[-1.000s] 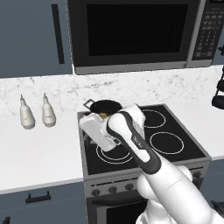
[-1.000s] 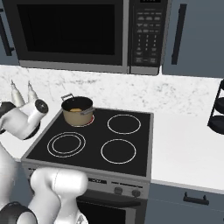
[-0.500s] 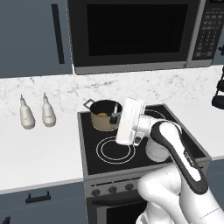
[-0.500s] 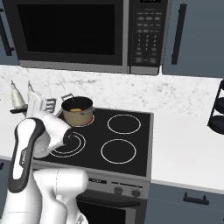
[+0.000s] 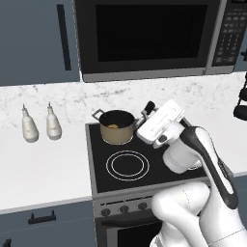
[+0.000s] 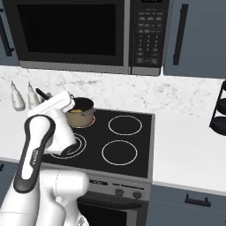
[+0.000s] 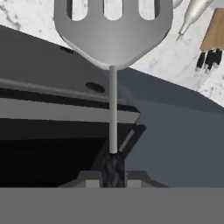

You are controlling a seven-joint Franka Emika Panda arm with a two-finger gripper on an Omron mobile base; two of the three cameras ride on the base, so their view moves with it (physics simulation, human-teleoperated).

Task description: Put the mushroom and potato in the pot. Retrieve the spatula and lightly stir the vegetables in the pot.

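The spatula's slotted silver head fills the top of the hand view. Its thin shaft runs down to a black handle, and my gripper is shut on that handle. The tan pot with a dark rim stands on the stove's back left burner. A golden patch inside it is the potato. The mushroom is hidden. My hand hangs tilted just right of the pot, above the stove. From the right, the pot shows behind my hand.
Two white bottles stand on the counter left of the black stovetop. A microwave hangs above. A black rack stands at the far right. A knife block shows in the hand view.
My hand has swung up from low in front of the pot to its right side and turned. The pot has not moved.
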